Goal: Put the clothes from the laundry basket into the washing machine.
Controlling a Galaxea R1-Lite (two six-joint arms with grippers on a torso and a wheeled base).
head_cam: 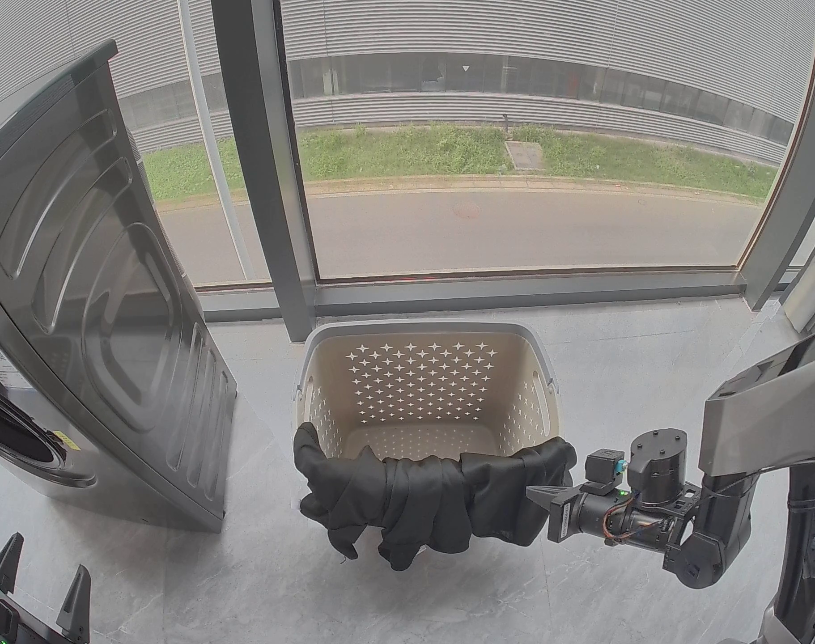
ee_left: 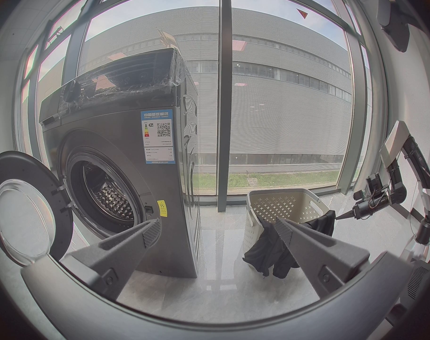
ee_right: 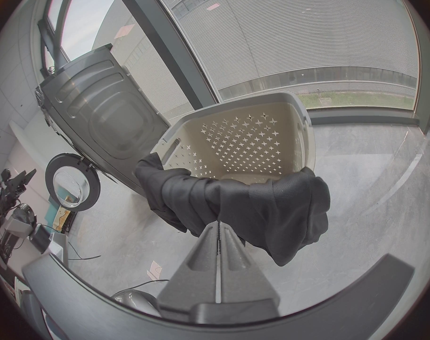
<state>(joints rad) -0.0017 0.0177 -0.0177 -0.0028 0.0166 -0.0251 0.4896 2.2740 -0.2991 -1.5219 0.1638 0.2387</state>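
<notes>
Clothes (head_cam: pixel 425 494) over laundry basket (head_cam: pixel 425 326) rim — right claw (head_cam: pixel 533 493) closed alongside, left claw (head_cam: pixel 48 555) open

A laundry corner in a modern building: a washing machine (head_cam: pixel 94 297) and laundry basket (head_cam: pixel 425 386) stand on pale tiled floor (head_cam: pixel 649 377) beside tall windows (head_cam: pixel 515 136).

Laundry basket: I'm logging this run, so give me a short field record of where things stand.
basket: cream, by the window
garment: dark, draped over the basket's near rim
washing machine: left of basket, door open
right gripper: shut, tips at garment's right end
left gripper: open, low, facing the washing machine
</notes>
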